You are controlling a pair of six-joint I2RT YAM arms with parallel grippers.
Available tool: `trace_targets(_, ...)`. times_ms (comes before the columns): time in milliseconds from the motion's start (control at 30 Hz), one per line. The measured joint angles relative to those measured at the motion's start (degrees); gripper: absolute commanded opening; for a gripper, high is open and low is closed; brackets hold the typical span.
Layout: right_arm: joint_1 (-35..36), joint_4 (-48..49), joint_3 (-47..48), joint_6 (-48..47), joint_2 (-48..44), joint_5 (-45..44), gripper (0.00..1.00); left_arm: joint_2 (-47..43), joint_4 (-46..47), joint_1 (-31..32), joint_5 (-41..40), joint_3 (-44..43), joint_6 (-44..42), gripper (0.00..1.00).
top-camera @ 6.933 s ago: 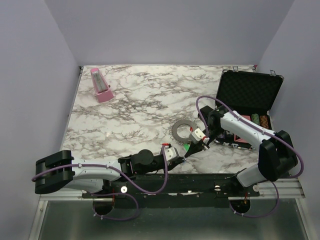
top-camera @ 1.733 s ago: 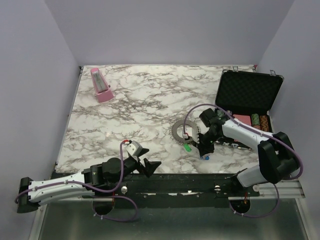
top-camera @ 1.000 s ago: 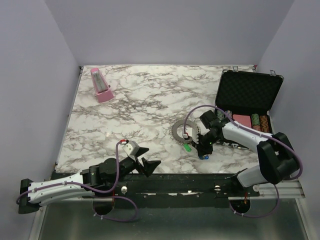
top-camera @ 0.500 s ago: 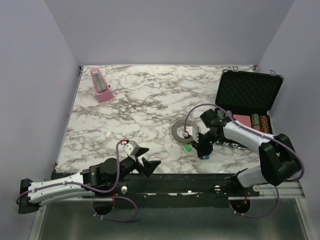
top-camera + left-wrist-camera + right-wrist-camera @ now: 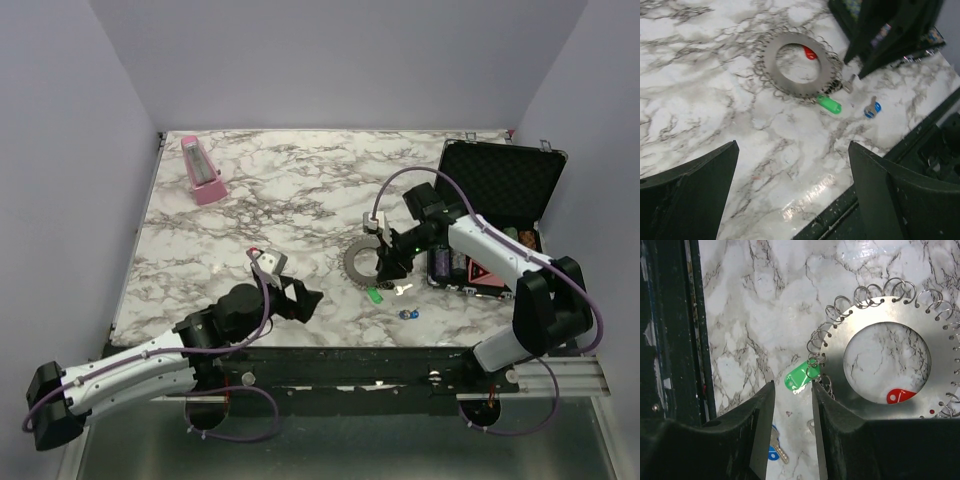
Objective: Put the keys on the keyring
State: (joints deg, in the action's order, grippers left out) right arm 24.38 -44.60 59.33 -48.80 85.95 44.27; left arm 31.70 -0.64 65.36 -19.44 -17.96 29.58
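The keyring (image 5: 352,262), a flat grey toothed ring with wire loops, lies on the marble right of centre. A green key (image 5: 801,377) hangs on one of its loops. A red key (image 5: 900,396) lies inside the hole. A blue key (image 5: 407,314) and a bare silver key (image 5: 402,290) lie loose near the front edge. My right gripper (image 5: 793,383) hovers open over the ring's near rim, with nothing between its fingers and the green key just past its tips. My left gripper (image 5: 792,145) is wide open and empty, left of the ring (image 5: 775,67).
An open black case (image 5: 497,185) with stacked chips stands at the right, close behind the right arm. A pink wedge-shaped object (image 5: 203,172) sits at the far left back. The table's front edge (image 5: 840,210) runs just below the left gripper.
The right gripper has opened and pulled back from beside the blue key toward the ring. The left arm has moved left and slightly forward, farther from the ring.
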Motion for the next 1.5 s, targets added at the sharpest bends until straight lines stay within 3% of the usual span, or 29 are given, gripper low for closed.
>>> trace_targets(133,-2.6,1.7,0.5,4.0,2.4,3.7,0.46,3.4,0.6,-11.6,6.3,-0.7,4.0,0.99)
trace_targets(267,-3.8,4.7,0.5,7.6,2.8,5.4,0.46,3.8,1.3,-14.7,10.6,0.6,7.0,0.99)
trace_targets(367,-2.5,5.6,0.5,5.2,3.9,6.7,0.5,5.1,2.1,-15.7,12.9,1.2,8.5,0.99)
trace_targets(500,0.8,5.1,-0.1,-8.9,5.0,8.0,0.55,6.7,3.7,-16.6,15.5,3.2,11.0,0.99)
trace_targets(667,1.4,5.0,3.5,-18.9,8.4,8.1,0.49,3.7,2.9,-16.7,16.0,5.7,12.9,0.99)
trace_targets(833,1.5,6.2,13.0,-20.2,17.2,8.1,0.39,-2.0,0.9,-16.9,16.0,7.4,14.2,0.99)
trace_targets(1000,2.2,6.7,15.8,-20.2,22.0,6.9,0.27,-8.7,-2.2,-17.0,15.5,9.9,15.4,0.99)
trace_targets(1200,4.9,7.0,16.5,-20.7,24.4,2.7,0.24,-13.5,-3.9,-17.2,14.9,13.9,17.2,0.99)
trace_targets(1500,8.1,7.5,16.5,-20.3,27.2,-1.1,0.23,-13.3,-4.7,-17.3,14.8,14.5,17.7,0.99)
